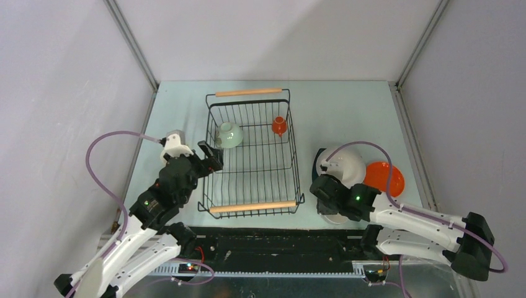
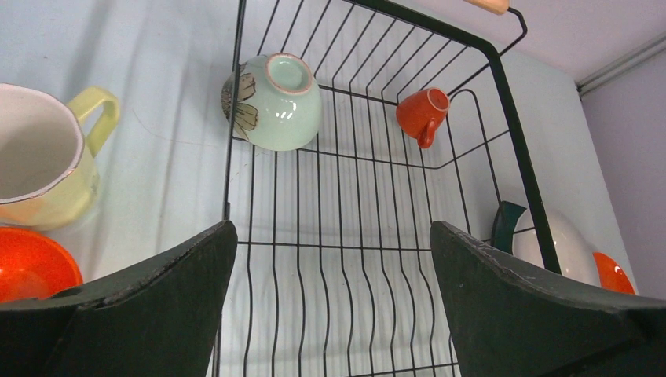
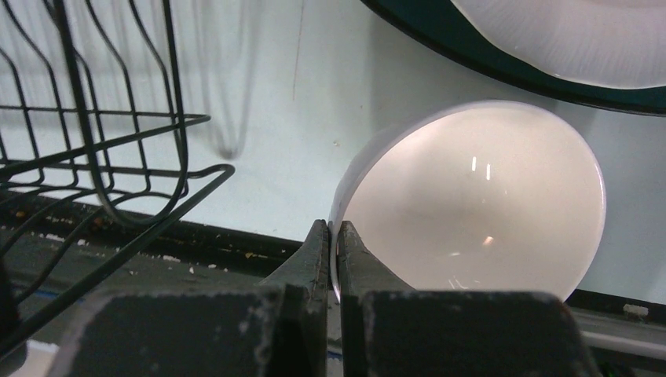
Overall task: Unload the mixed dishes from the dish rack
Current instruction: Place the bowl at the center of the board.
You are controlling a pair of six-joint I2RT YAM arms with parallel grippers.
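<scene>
Right wrist view: right gripper (image 3: 333,236) is closed tight on the rim of a white bowl (image 3: 471,204) at the near edge of the table (image 3: 275,118).
The pinch is thin on a glossy rim and the bowl faces the camera tilted, so it could slip or roll toward the table edge if let go carelessly; whether it rests on the table cannot be told. The teal plate (image 3: 420,16) lies just behind it. The left gripper (image 2: 331,236) stands wide apart, holding nothing, at the left wall of the dish rack (image 2: 503,71); a finger could snag the wires. 2 dishes lie beyond it inside: the pale green bowl (image 2: 275,102) near the left wall, the orange cup (image 2: 422,114) farther right.
</scene>
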